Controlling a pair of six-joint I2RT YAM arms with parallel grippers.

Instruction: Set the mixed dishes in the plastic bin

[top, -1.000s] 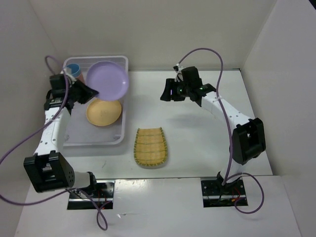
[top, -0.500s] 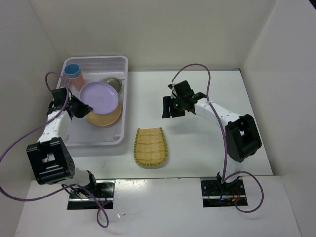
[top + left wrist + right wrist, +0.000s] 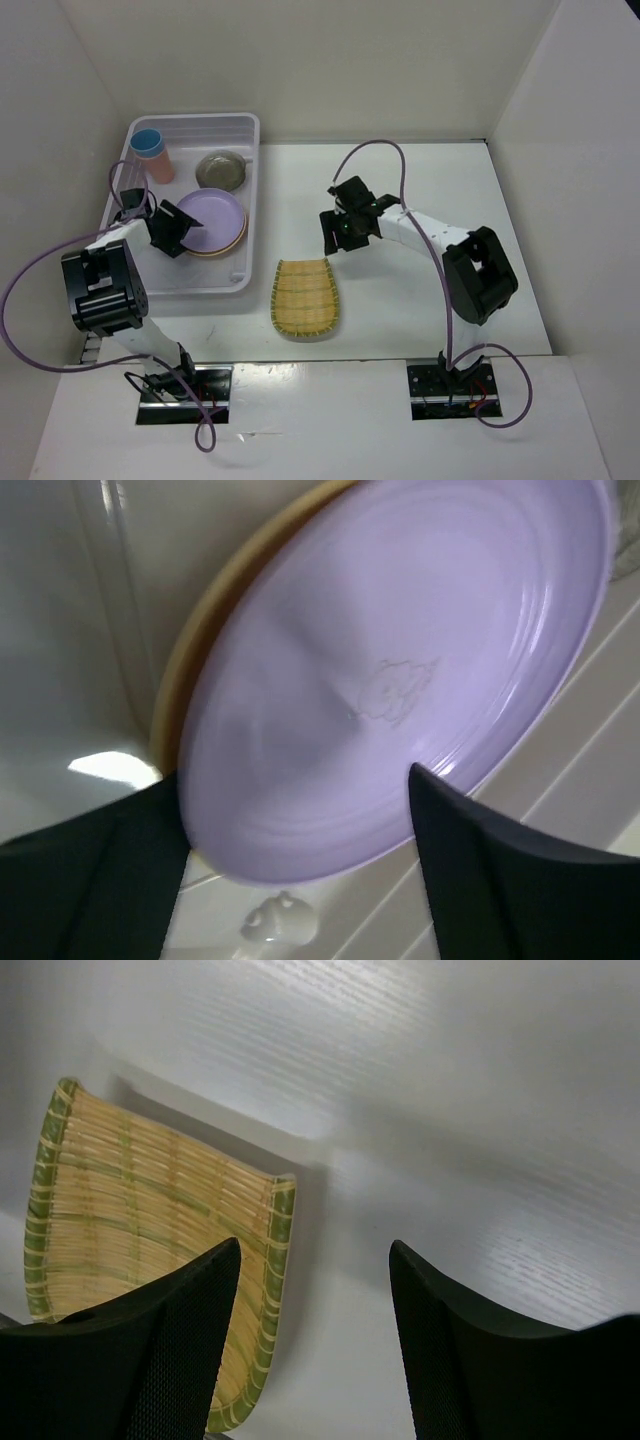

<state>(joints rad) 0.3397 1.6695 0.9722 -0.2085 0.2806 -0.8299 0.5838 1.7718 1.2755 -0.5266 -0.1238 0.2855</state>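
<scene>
Eyeing the plastic bin (image 3: pixel 195 278) at ten o'clock; the yellow tray (image 3: pixel 305 298) lies out on the table (image 3: pixel 420 300) near six, not yet binned. Inside the bin, the lilac plate (image 3: pixel 400 660) sits on the orange plate (image 3: pixel 178 680). Right gripper (image 3: pixel 315 1250) hovers spread at the tray's one o'clock corner; a shallow bite on that thin rim could slip, or shove the tray. Left gripper (image 3: pixel 178 226), spread at the lilac plate's eight o'clock edge, could snag it on the way out.
</scene>
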